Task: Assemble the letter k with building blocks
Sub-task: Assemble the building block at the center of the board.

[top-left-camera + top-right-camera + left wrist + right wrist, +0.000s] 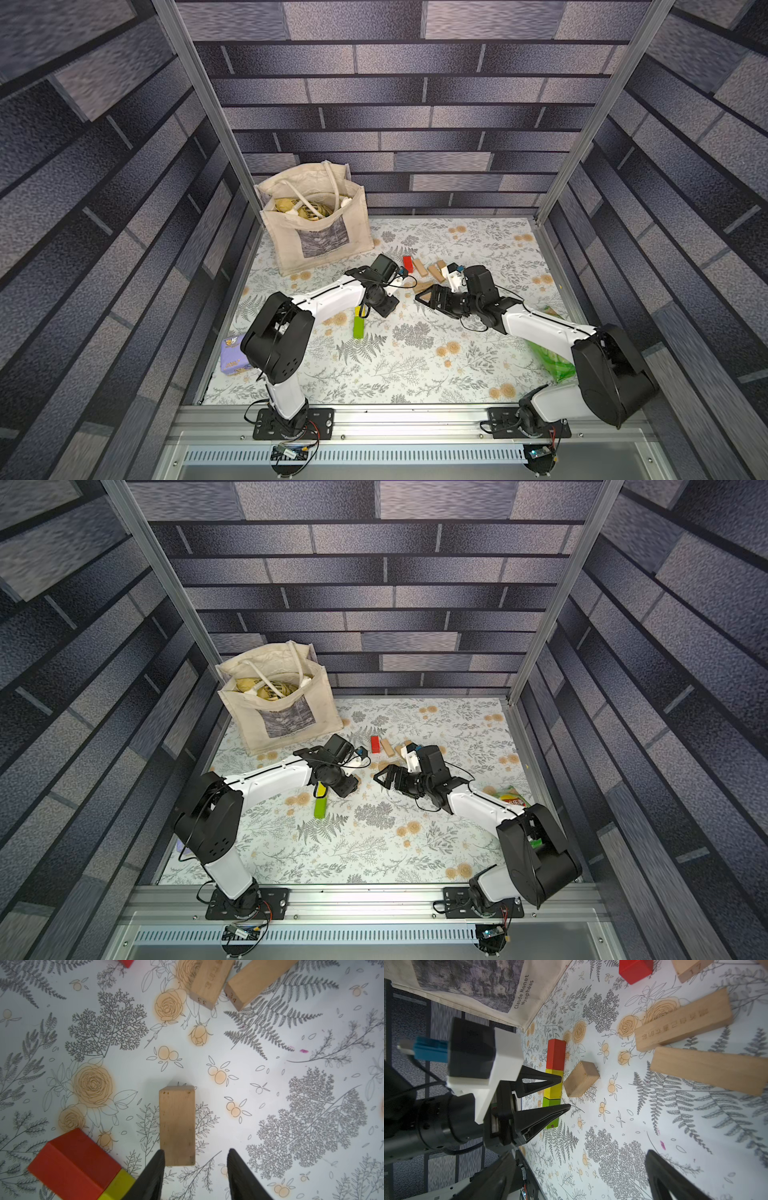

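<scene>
Visibly, left hand point(196, 1152) and right hand point(577, 1157) gape; two red blocks point(556, 1054) point(635, 969), one green block point(358, 327).

Floral-print bench point(415, 374) inside grey brick-patterned walls point(415, 124). At the far left corner, upright cream tote bag point(320, 237), mouth open, grey picture panel captioned "Claude Monet Nymphéas". By the near left edge, small purple box point(232, 353). Toward the right edge, green crisp packet point(552, 361), partly hidden.
</scene>
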Controlling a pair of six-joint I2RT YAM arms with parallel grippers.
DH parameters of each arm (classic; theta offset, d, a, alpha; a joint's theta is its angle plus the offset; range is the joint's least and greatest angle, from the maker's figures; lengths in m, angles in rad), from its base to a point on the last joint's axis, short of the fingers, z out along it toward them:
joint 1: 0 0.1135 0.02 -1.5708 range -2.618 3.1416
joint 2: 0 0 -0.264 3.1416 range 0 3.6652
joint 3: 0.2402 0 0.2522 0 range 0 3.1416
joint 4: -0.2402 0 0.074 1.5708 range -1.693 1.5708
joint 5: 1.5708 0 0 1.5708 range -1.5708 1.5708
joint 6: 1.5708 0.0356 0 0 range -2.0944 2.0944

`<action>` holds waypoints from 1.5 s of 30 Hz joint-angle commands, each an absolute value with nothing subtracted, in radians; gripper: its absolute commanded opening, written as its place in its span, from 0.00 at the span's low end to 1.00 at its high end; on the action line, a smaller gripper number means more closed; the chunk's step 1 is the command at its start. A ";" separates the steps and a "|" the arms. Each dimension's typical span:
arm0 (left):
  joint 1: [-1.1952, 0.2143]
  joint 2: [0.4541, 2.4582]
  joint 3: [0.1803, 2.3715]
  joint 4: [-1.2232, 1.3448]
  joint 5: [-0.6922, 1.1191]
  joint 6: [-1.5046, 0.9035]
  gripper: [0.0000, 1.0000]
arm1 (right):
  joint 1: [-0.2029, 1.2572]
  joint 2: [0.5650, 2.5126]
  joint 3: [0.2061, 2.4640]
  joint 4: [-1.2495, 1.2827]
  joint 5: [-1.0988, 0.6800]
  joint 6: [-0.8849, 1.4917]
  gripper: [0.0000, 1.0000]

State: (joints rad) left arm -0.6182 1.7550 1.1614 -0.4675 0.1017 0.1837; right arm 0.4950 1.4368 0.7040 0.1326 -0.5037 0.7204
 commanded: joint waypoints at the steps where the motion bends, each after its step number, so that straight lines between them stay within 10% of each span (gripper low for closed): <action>1: -0.616 1.795 1.209 -0.469 0.100 0.181 0.53 | 0.489 1.442 0.714 0.150 -0.515 0.706 1.00; 14: -0.620 1.926 1.338 -0.487 0.058 0.158 0.57 | 0.489 1.448 0.704 0.154 -0.519 0.698 1.00; 45: -0.608 1.928 1.409 -0.626 0.081 0.301 0.30 | 0.489 1.452 0.700 0.158 -0.503 0.710 1.00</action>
